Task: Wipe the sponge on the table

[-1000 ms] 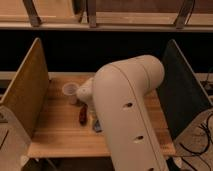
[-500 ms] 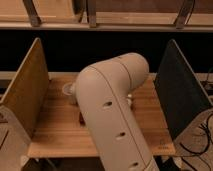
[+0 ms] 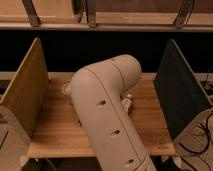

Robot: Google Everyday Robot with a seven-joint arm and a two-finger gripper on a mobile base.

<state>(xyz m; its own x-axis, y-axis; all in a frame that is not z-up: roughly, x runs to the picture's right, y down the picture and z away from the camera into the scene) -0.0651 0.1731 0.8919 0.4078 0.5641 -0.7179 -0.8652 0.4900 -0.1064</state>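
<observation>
Leftward over the last second goes the arm. Its thick pale link now lies across the middle of the surface, covering the spot where the sponge showed a second ago. You have no sight of the sponge now; at best you can judge that it sits under or behind that link, on the near-middle planks. The end effector is hidden behind the same link, somewhere over the centre of the surface, and it is pressed together, but you cannot tell whether it is pinching anything.

So the relation the next move depends on is not settled: which way the sponge lies from the end effector, and how its long axis runs, are both masked. Only one arm serves here.

A pale rim peeks out at the link's left edge and a small pale piece at its right; you cannot tell what either one is. The surface is fenced by an upright wooden board on the left and a dark panel on the right. Bare planks show along the front, with a shelf rail behind.
</observation>
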